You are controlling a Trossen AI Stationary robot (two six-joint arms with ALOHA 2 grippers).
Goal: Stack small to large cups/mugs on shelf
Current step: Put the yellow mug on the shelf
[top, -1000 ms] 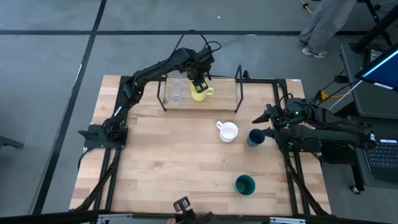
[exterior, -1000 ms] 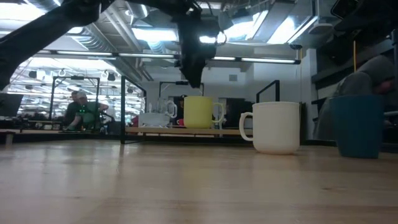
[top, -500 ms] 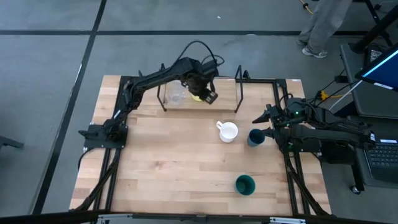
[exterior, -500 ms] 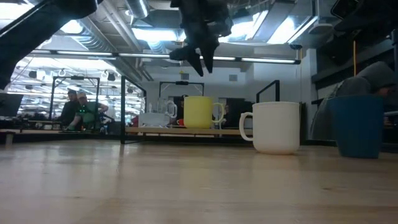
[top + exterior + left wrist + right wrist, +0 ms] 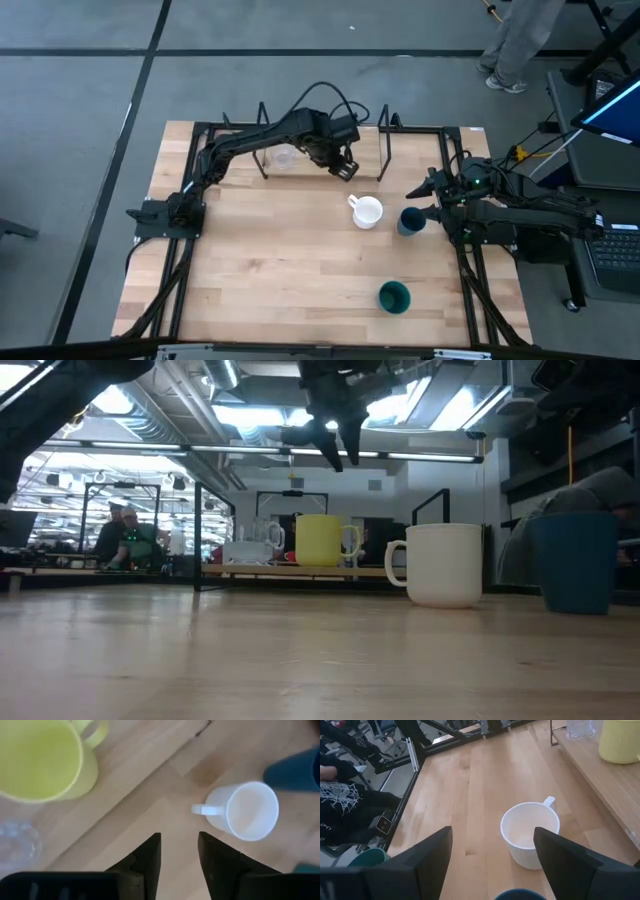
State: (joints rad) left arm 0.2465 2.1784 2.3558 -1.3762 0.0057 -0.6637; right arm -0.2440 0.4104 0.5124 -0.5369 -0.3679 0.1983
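Shelved yellow mug (image 5: pixel 42 760) beside left hand (image 5: pixel 178 842)

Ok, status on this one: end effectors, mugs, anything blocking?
Left end effector open, empty, above table off the shelf. Right end effector open, parked at right edge. Yellow mug on shelf; white mug on table, path clear.

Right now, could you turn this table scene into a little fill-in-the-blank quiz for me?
1. The mug standing on the shelf is ____ in colour.
2. The white mug stands on the table with its handle pointing away from the ____ cup beside it.
3. The left gripper hangs open above the table, holding ____.
4. The green cup stands ____ the shelf than the white mug does.

Missing words: yellow; blue; nothing; farther from
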